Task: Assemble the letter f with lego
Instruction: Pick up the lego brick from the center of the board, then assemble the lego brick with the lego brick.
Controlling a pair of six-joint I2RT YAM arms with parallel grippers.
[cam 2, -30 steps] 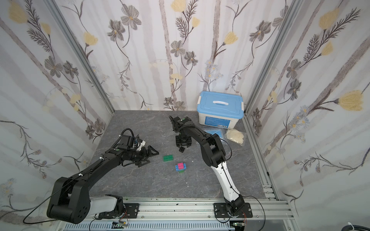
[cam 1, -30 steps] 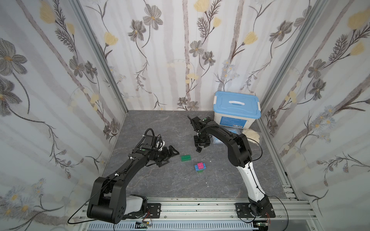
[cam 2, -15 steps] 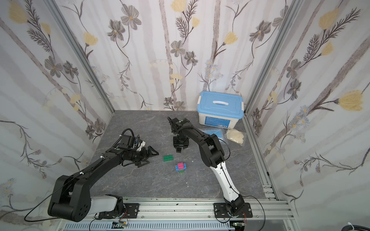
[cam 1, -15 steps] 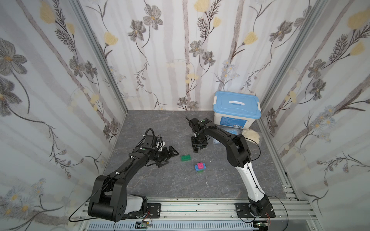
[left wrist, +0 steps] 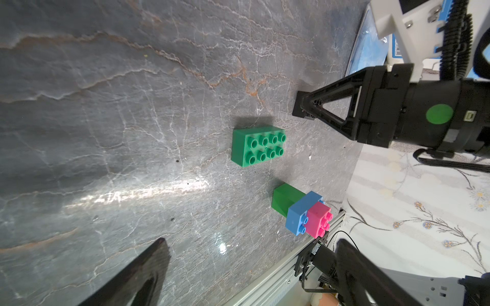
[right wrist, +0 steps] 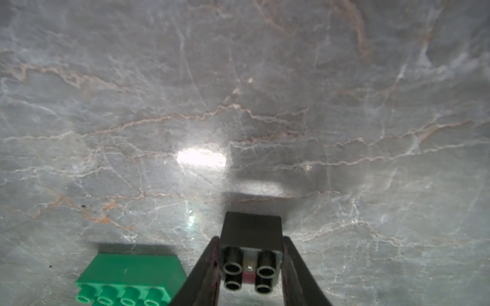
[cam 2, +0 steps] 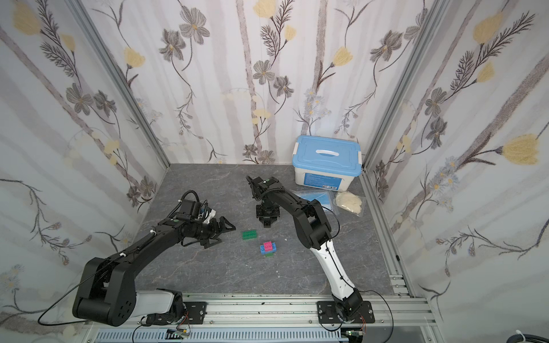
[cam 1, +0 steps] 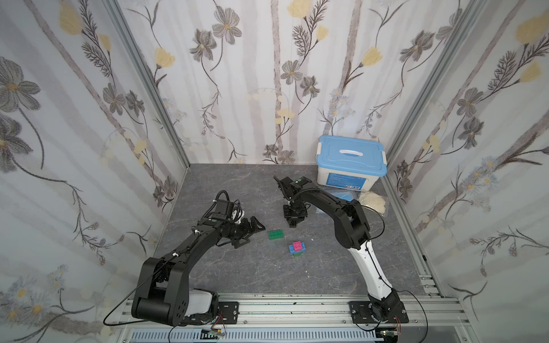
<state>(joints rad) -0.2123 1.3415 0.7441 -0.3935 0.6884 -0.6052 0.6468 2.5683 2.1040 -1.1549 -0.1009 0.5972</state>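
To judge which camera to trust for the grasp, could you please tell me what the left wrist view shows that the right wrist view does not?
Only the left wrist view shows the stacked plastic bricks, pink on blue on green, and the right tool seen whole from the side. Only the right wrist view shows the small black studded brick clamped between that tool's fingers, with its studs toward the camera. Both show the loose green eight-stud brick lying flat on the grey marbled tabletop, apart from the tool.
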